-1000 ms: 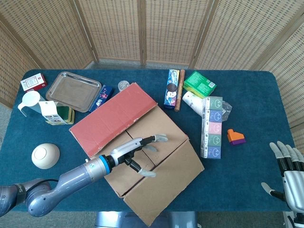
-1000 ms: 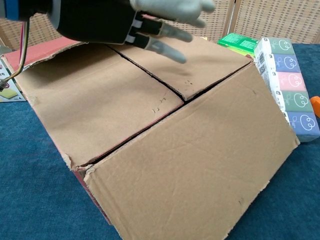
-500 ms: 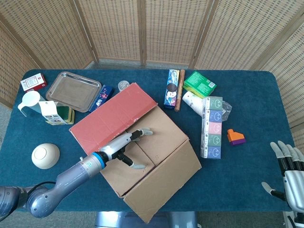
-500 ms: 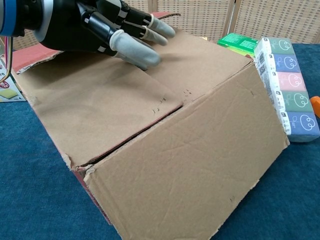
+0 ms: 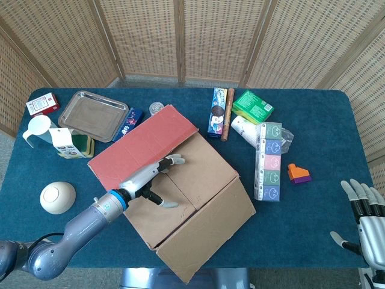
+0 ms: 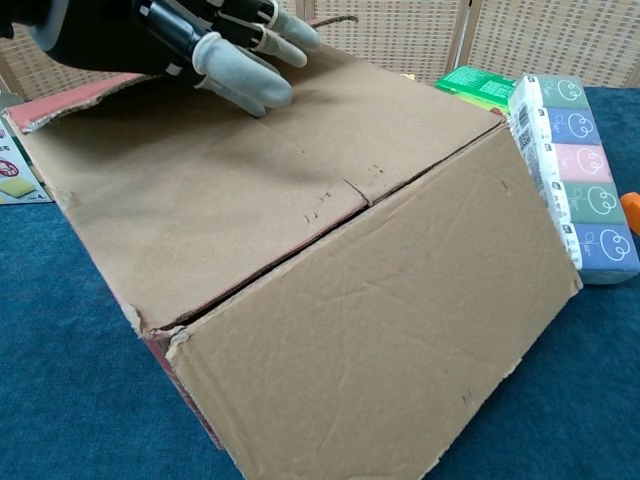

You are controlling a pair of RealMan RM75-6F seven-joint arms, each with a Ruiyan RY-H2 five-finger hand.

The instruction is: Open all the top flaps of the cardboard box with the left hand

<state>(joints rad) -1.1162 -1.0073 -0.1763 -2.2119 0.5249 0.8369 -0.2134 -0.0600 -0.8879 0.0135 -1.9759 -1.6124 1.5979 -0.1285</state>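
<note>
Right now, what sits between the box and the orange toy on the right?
Head view: the pack of pastel tissue packets stands between the cardboard box and the orange toy.

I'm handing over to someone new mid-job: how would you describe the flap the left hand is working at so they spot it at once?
Find the cardboard box in the middle of the blue table. On its top, the left hand lies over two small plain brown flaps, both still down. Unlike them, the large flap behind shows a red face.

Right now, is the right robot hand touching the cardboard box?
No. The right robot hand sits open at the table's far right edge, well apart from the cardboard box.
</note>
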